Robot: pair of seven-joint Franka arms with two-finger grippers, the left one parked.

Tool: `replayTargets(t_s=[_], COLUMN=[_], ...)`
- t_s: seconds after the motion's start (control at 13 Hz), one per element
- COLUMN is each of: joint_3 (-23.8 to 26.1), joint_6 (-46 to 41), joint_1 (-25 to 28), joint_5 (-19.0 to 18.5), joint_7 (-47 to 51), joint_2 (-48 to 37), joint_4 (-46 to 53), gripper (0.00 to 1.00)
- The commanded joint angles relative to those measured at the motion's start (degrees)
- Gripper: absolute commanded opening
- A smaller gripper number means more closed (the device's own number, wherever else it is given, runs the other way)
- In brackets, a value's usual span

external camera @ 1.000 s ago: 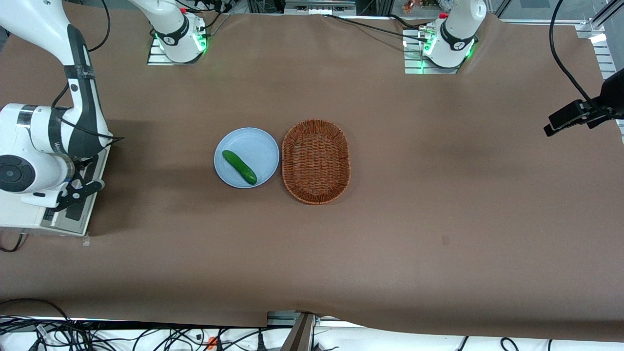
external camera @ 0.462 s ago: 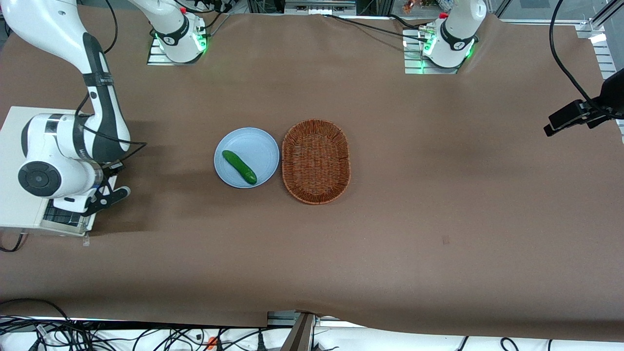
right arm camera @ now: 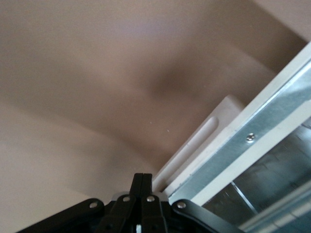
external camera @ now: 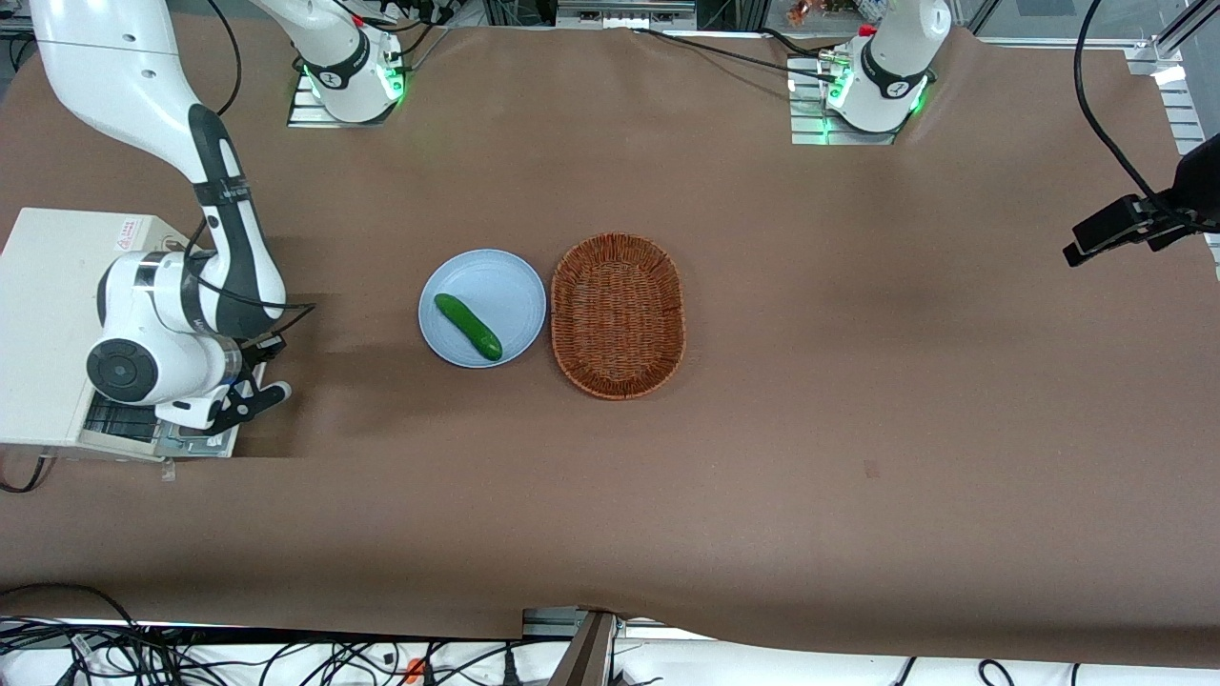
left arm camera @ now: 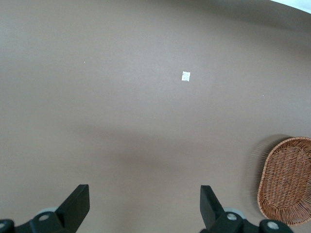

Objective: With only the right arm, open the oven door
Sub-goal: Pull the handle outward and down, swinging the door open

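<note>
The white toaster oven (external camera: 48, 314) stands at the working arm's end of the table. Its oven door (external camera: 205, 443) hangs part-way open, tilted out from the box, with the dark rack (external camera: 119, 419) showing in the gap. The right arm (external camera: 172, 314) reaches down over the oven's front. Its gripper (external camera: 267, 393) is just past the door's outer edge, fingers shut together on nothing. In the right wrist view the gripper (right arm camera: 142, 182) sits against the pale bar handle (right arm camera: 194, 145), beside the door's silver frame (right arm camera: 233, 160) and glass (right arm camera: 277, 179).
A light blue plate (external camera: 496, 281) holding a green cucumber (external camera: 468, 327) lies mid-table, with an oval wicker basket (external camera: 618, 314) beside it; the basket also shows in the left wrist view (left arm camera: 286, 179). A black gripper hangs at the parked arm's end.
The right arm has moved away from the oven toward the table's middle. The door has swung further out with it, and more of the oven's top now shows.
</note>
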Motion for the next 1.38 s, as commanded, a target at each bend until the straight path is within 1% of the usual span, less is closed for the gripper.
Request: replayTargets(t_s=[0.0, 0.15, 0.46, 0.62, 0.69, 0.85, 1.0, 1.15, 1.31], joint_3=[-1.82, -1.82, -1.82, -1.82, -1.82, -1.82, -1.73, -0.51, 0.99], joint_6=[3.67, 4.82, 5.79, 5.61, 5.61, 5.18, 4.91, 4.3, 3.42], joint_1=[-1.28, -1.46, -1.55, -1.64, -1.64, -1.46, -1.28, -0.41, 0.03], joint_5=[-1.66, -1.23, 1.93, 4.39, 4.84, 8.51, 10.72, 11.87, 11.96], joint_7=[-0.7, -0.62, -0.53, 1.3, 3.23, 6.4, 9.99, 17.62, 24.76], joint_2=[2.34, 3.22, 4.8, 4.89, 4.89, 5.24, 5.33, 5.24, 4.98], joint_4=[0.6, 0.6, 0.6, 0.6, 0.51, 0.51, 0.51, 0.51, 0.6], gripper=[0.0, 0.0, 0.0, 0.0, 0.0, 0.0, 0.0, 0.0, 0.0])
